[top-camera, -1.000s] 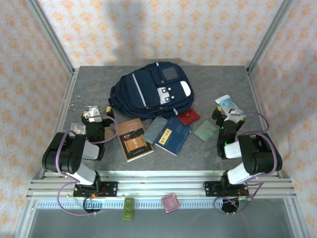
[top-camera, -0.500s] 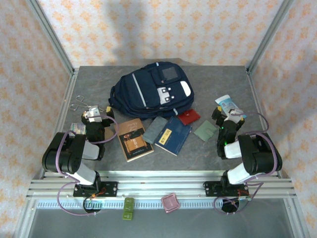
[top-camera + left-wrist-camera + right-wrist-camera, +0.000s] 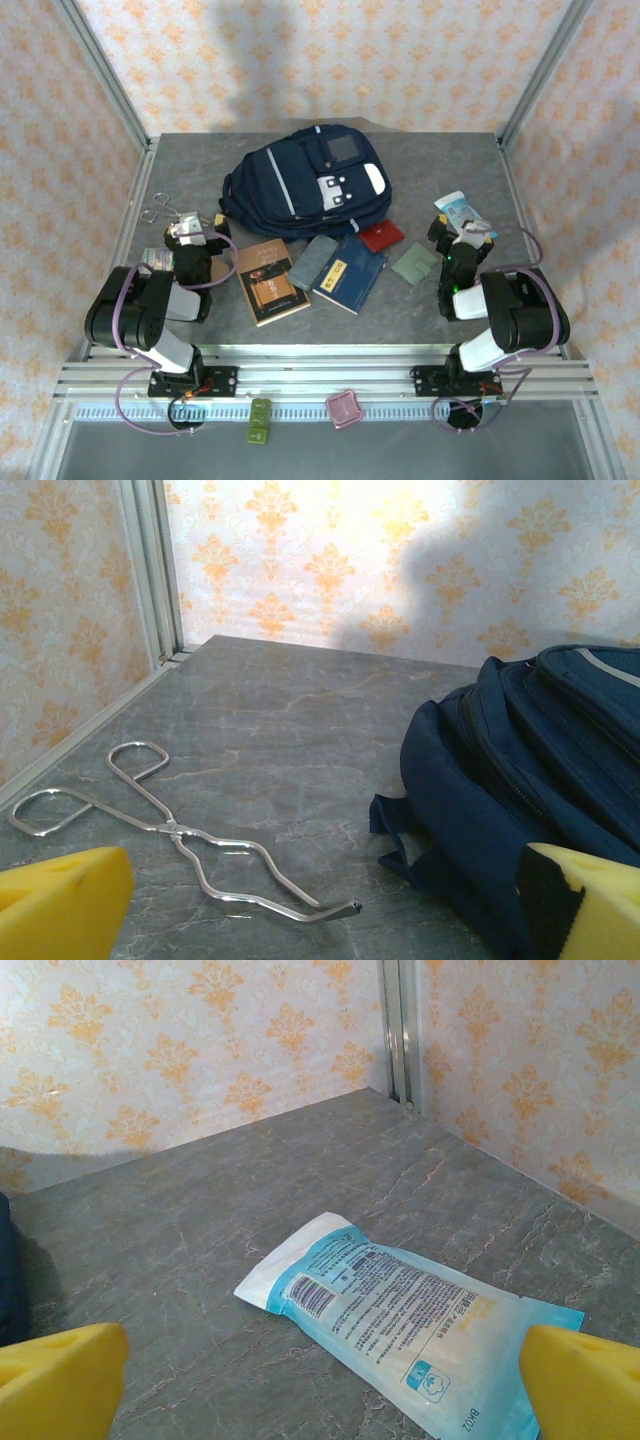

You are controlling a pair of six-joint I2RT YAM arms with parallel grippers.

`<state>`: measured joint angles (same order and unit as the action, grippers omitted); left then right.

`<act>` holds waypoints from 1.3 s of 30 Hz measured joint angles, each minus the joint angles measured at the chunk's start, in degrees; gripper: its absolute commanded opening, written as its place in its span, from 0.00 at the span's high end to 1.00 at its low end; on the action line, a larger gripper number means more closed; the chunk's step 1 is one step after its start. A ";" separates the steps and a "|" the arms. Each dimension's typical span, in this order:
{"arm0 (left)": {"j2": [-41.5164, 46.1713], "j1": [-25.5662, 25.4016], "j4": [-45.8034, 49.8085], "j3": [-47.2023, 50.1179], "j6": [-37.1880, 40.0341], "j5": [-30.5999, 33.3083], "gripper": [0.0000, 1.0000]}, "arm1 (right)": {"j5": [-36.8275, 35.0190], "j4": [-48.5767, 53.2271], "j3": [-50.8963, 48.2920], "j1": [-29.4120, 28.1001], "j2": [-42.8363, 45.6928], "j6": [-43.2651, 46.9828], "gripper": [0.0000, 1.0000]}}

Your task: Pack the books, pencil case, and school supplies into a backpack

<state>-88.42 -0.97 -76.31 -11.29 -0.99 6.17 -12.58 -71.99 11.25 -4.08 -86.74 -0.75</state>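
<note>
Looking out past the left claw [image 3: 320,915]: scissors [image 3: 180,835] flat on the table [image 3: 300,710], just ahead and a little left, loops away, tips pointing back toward the gap between the yellow pads [image 3: 60,905]. Ahead and to the right, the backpack [image 3: 520,770], bulging high, blocking everything beyond it, cut off by the frame edge and by the right pad.

Seen from above, running rightward from the left claw [image 3: 196,226]: brown book [image 3: 270,282] just beside it, then pencil case [image 3: 313,262], then navy book [image 3: 350,272], a row reaching toward the right claw [image 3: 452,230]. Backpack [image 3: 305,185] lying ahead of both claws, between them. Red piece [image 3: 382,236] at the navy book's far corner; grey-green piece [image 3: 415,262] just left of the right claw.

Hard to make out: whether pencil case and navy book overlap or only touch; also a small flat thing [image 3: 155,258] tucked against the left arm, half covered.

Ahead of the right claw [image 3: 320,1380]: white-and-blue pouch [image 3: 400,1320] flat on the table, near end running down toward the right pad, corner cut off at the frame bottom; contact with the pad not clear.

Both claws spread wide, pads far apart, gripping nothing.
</note>
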 measured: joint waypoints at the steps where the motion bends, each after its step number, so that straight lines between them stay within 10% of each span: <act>1: 0.00 0.00 0.04 -0.11 -0.02 0.00 0.01 | 0.00 0.00 0.00 0.00 0.00 0.00 0.00; 17: 16.48 0.20 33.48 -18.82 -12.00 4.07 0.00 | 3.52 35.82 21.84 0.02 16.59 -11.26 0.00; 20: 19.85 0.81 36.33 -19.80 -21.14 -0.24 0.01 | 7.80 43.85 27.30 1.14 17.97 -19.85 0.15; 25: 20.90 0.90 42.03 -20.59 -30.91 -12.87 0.34 | 21.51 50.29 28.46 1.97 19.32 -28.92 0.26; 29: 20.90 -2.08 49.37 -21.66 -34.12 -19.63 0.42 | 29.07 55.63 28.55 -0.70 19.85 -32.06 0.39; 39: 17.09 -13.75 54.21 -19.02 -39.69 -24.00 0.38 | 35.95 60.85 32.50 -15.67 1.79 -40.44 0.26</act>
<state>-71.33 -14.72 -22.11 -30.30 -40.69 -17.82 23.38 -11.14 43.75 -19.75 -84.95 -41.19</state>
